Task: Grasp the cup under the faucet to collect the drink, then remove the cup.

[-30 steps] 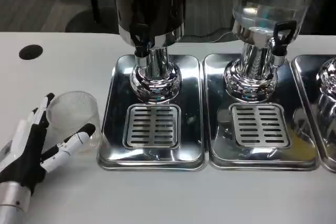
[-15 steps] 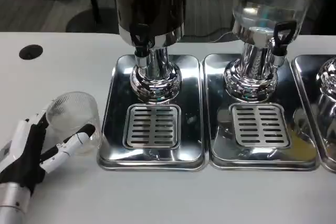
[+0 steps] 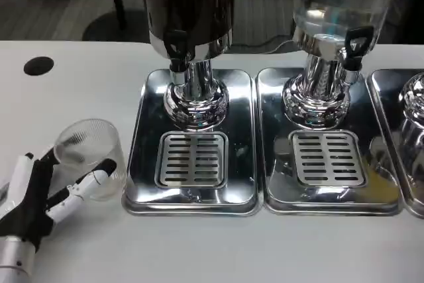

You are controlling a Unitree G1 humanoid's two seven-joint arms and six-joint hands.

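Observation:
A clear plastic cup (image 3: 87, 156) is at the left of the table, tilted with its mouth toward me. My left hand (image 3: 41, 193) holds it, with the thumb (image 3: 98, 175) on its right side and the other fingers along its left side. The cup stands left of the steel drip tray (image 3: 142, 164) and apart from the dark dispenser's black faucet (image 3: 175, 48), which sits above and to the right. The cup looks empty.
A slotted grate (image 3: 192, 158) lies in the tray below the dark dispenser (image 3: 189, 11). A second dispenser (image 3: 334, 4) holding clear liquid has its own faucet (image 3: 354, 44) and tray (image 3: 384, 183) at the right. A black hole (image 3: 38, 65) marks the table's far left.
My left hand has drawn a little toward me and to the left with the cup. The cup's tilt has hardly changed.

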